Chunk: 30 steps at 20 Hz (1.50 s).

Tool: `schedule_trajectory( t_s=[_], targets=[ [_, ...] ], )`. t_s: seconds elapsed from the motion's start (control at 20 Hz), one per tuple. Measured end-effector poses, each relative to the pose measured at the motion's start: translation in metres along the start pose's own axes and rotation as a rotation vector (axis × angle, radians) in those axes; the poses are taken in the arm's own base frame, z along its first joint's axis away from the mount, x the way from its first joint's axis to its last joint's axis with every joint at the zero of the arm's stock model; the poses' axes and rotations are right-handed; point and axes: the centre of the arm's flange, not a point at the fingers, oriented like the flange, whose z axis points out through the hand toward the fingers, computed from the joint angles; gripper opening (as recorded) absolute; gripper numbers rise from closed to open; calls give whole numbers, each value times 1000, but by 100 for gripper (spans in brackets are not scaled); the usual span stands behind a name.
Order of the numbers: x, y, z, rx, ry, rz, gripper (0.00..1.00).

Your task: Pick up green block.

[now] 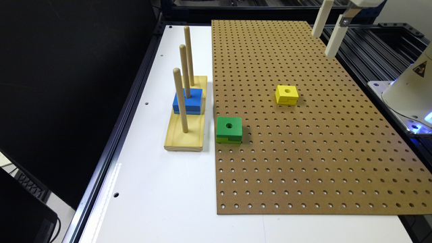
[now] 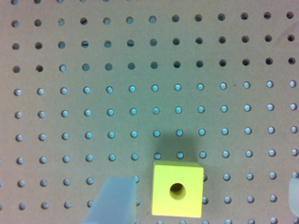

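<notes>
The green block point(image 1: 229, 129) lies on the brown pegboard point(image 1: 303, 162) near its edge on the exterior view's left. It is green on top with a round hole and has a lime-green lower layer. My gripper point(image 1: 324, 44) hangs high above the pegboard's far corner on the exterior view's right, well away from the green block. In the wrist view its pale fingers point(image 2: 112, 203) stand wide apart with nothing gripped, so it is open. A yellow block point(image 2: 177, 189) lies on the board below the gap between them.
The yellow block point(image 1: 287, 94) sits mid-board. A wooden base point(image 1: 185, 135) with three upright pegs stands on the white table beside the green block, with a blue block point(image 1: 187, 101) on its middle peg. The robot's base point(image 1: 411, 94) is at the exterior view's right.
</notes>
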Motion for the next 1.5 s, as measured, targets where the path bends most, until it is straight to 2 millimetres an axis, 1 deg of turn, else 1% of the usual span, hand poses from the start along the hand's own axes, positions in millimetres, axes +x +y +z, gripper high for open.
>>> schedule_trajectory(
  t_s=[0.75, 1.2, 1.5],
  targets=[
    [-1, -1, -1, 0, 3, -4, 100],
    [-3, -7, -3, 11, 14, -16, 100],
    [0, -10, -7, 25, 29, -17, 100]
  ],
)
